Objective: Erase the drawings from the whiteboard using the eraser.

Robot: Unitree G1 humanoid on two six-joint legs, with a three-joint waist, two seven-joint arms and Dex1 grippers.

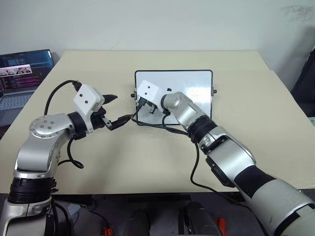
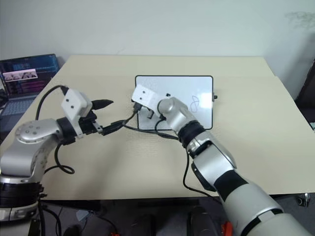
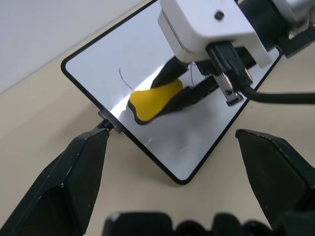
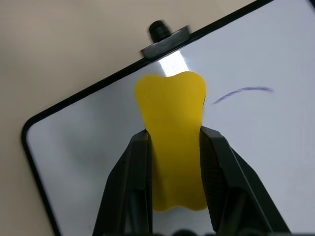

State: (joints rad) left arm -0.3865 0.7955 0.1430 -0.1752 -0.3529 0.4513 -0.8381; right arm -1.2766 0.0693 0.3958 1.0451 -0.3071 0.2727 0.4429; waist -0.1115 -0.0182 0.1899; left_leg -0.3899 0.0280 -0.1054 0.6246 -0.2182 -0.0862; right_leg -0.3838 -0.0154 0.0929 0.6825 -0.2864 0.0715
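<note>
My right pincer [image 4: 174, 147] squeezes the yellow eraser [image 4: 173, 132] over the whiteboard [image 1: 197, 78], beside a blue mark [image 4: 242, 92]. My left pincer [image 1: 114, 111] is wide open and empty, just beside the board on the desk [image 1: 147, 157].

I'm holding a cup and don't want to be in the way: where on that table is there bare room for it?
Bare tabletop lies right of the whiteboard and along the far edge behind it. It is crowded at the whiteboard's left end, where the right tool holds the eraser beside the open left tool.
</note>
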